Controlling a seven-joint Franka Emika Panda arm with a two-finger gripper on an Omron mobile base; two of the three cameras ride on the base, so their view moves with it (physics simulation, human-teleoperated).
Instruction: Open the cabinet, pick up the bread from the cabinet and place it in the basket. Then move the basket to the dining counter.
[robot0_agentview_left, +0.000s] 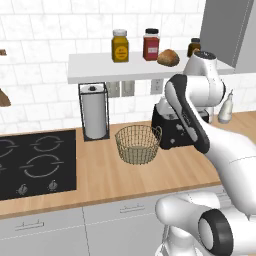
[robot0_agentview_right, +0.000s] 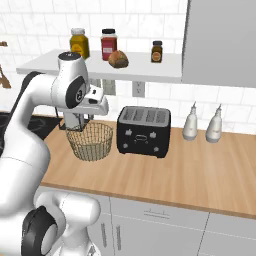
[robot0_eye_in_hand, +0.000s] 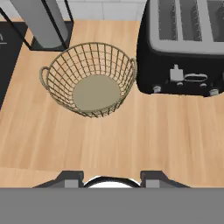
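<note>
White tile backs our kitchen, with a wooden worktop (robot0_agentview_left: 150, 175) running under a white shelf (robot0_agentview_left: 95, 70). We see our gripper (robot0_eye_in_hand: 112, 178) in the hand view as two dark finger tips at the bottom edge, set apart with nothing between them — released, gripping nothing, and hanging above bare wood toward the worktop's front edge. In the right base view the hand shows against the far left rim of the basket (robot0_agentview_right: 90, 140).

Outward from there, the basket (robot0_eye_in_hand: 88, 79) stands upright on the worktop, its wire bowl empty, just beside the black toaster (robot0_eye_in_hand: 183, 48) but, as far as we can tell, not touching it. Behind the basket, toward the wall, stands a paper towel roll in a black frame (robot0_agentview_left: 94, 112); the black hob (robot0_agentview_left: 35, 162) lies at the worktop's left end.

On the shelf the bread (robot0_agentview_left: 168, 57) rests near the front edge — between the red jar (robot0_agentview_left: 151, 44) and a small dark jar (robot0_agentview_right: 157, 51), with a yellow jar (robot0_agentview_left: 120, 46) further left. The cabinet (robot0_agentview_right: 220, 42) shows its grey panel at the shelf's right end. Two white bottles (robot0_agentview_right: 202, 124) stand at the back edge of the worktop, right of the toaster.
</note>
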